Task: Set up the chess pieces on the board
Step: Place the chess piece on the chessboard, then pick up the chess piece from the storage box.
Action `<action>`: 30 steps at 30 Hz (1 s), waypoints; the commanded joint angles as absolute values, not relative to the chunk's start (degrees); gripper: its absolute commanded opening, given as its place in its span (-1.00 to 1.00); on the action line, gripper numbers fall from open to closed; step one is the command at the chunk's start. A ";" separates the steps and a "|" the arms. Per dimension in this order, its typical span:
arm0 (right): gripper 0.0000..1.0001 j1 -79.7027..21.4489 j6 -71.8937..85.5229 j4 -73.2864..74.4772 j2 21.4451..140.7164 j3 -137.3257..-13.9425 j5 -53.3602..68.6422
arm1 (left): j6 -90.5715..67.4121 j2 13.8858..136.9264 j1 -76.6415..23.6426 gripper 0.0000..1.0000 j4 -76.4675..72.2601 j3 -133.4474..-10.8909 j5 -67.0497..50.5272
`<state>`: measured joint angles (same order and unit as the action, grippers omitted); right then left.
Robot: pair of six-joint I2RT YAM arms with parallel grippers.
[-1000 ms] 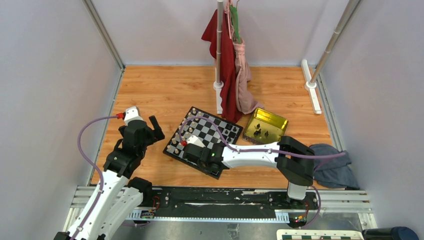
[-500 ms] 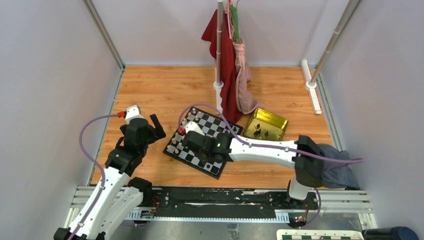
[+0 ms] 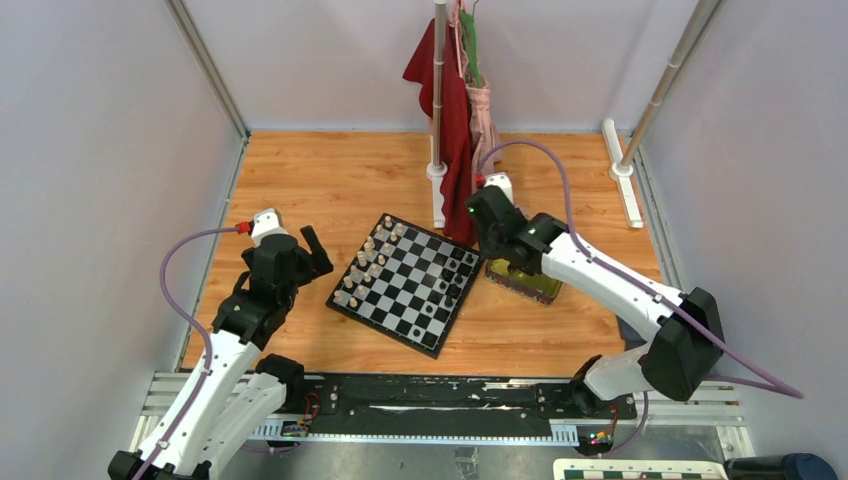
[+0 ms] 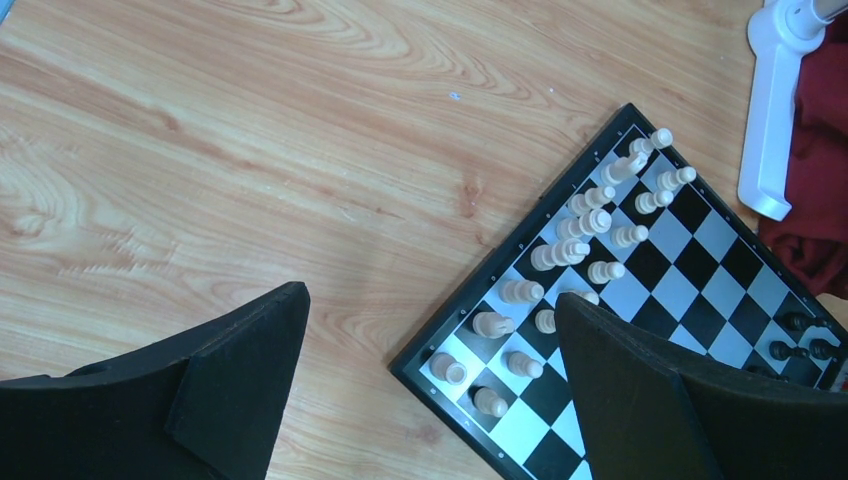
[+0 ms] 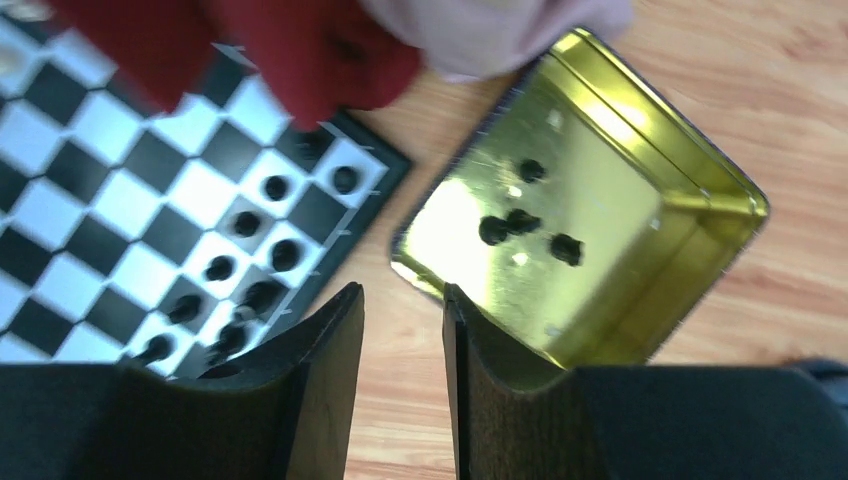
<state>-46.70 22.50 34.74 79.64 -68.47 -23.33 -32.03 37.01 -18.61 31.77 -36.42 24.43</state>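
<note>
Your left arm (image 3: 212, 385) and right arm (image 3: 610, 283) show white links, black joints and a purple cable (image 3: 161, 285) each. The left pincer (image 4: 430, 400) and right pincer (image 5: 400, 370) have black wedge fingers (image 4: 230, 395).

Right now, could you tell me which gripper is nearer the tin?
Right. The right gripper hangs over the tin at its edge nearest the board; the left gripper is beyond the board's opposite side, with the whole board between.
</note>
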 commanded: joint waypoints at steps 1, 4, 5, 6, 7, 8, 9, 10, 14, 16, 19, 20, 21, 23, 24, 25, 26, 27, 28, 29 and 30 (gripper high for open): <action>-0.21 -38.78 22.99 35.61 78.66 -64.19 -21.86 | -32.37 37.25 -18.90 1.00 30.94 -36.84 24.60; -0.17 -34.26 22.81 33.44 79.32 -62.25 -19.57 | -32.21 37.75 -18.90 1.00 31.01 -37.21 24.61; -0.16 -33.08 22.67 32.95 79.83 -61.96 -19.00 | -32.22 37.90 -18.90 1.00 30.97 -37.28 24.61; -0.16 -32.04 22.60 32.44 80.31 -61.82 -18.62 | -32.14 38.07 -18.90 1.00 31.01 -37.32 24.61; -0.16 -30.98 22.29 32.09 80.86 -61.65 -18.16 | -32.02 38.17 -18.90 1.00 30.98 -37.44 24.65; -0.15 -29.99 22.16 31.74 81.57 -61.62 -17.57 | -31.94 38.30 -18.90 1.00 30.94 -37.52 24.80; -0.15 -28.75 21.88 31.38 82.28 -61.61 -16.93 | -31.87 38.53 -18.90 1.00 30.99 -37.62 24.90; -0.14 -28.08 21.78 30.99 83.14 -61.68 -16.28 | -31.77 38.62 -18.90 1.00 31.01 -37.68 25.00; -0.13 -25.18 21.46 29.00 86.42 -61.61 -14.06 | -31.35 39.39 -18.90 1.00 30.92 -37.99 25.36; -0.13 -24.24 21.49 28.20 88.13 -61.69 -13.10 | -31.12 39.72 -18.90 1.00 30.90 -38.11 25.53; -0.12 -23.37 21.36 26.99 90.40 -61.78 -11.80 | -30.73 39.98 -18.90 1.00 30.96 -38.24 25.88; -0.12 -23.11 21.20 26.80 90.94 -61.93 -11.63 | -30.66 39.91 -18.90 1.00 31.02 -38.23 25.98; -0.12 -22.93 21.18 26.59 91.44 -62.08 -11.48 | -30.62 40.01 -18.85 1.00 31.00 -38.29 26.07; -0.12 -22.33 21.10 26.10 92.30 -62.22 -11.11 | -30.59 40.16 -18.90 1.00 30.98 -38.18 26.18; -0.12 -22.17 21.03 25.89 92.81 -62.29 -10.94 | -30.66 40.16 -18.85 1.00 31.01 -38.12 26.19; -0.12 -21.88 21.04 25.73 93.14 -62.32 -10.74 | -30.64 40.31 -18.89 1.00 30.97 -38.00 26.15; -0.12 -21.55 21.05 25.51 93.57 -62.38 -10.54 | -30.66 40.42 -18.90 1.00 31.00 -38.01 26.19; -0.13 -21.36 20.98 25.38 93.93 -62.42 -10.36 | -30.66 40.45 -18.90 1.00 31.00 -38.04 26.14; -0.13 -21.06 20.99 25.17 94.30 -62.36 -10.12 | -30.61 40.53 -18.90 1.00 31.00 -37.98 26.16; -0.13 -20.83 20.95 24.87 94.55 -62.34 -9.91 | -30.61 40.61 -18.90 1.00 30.94 -38.02 26.19; -0.13 -20.61 20.99 24.61 94.79 -62.32 -9.78 | -30.64 40.71 -18.85 1.00 30.94 -38.02 26.19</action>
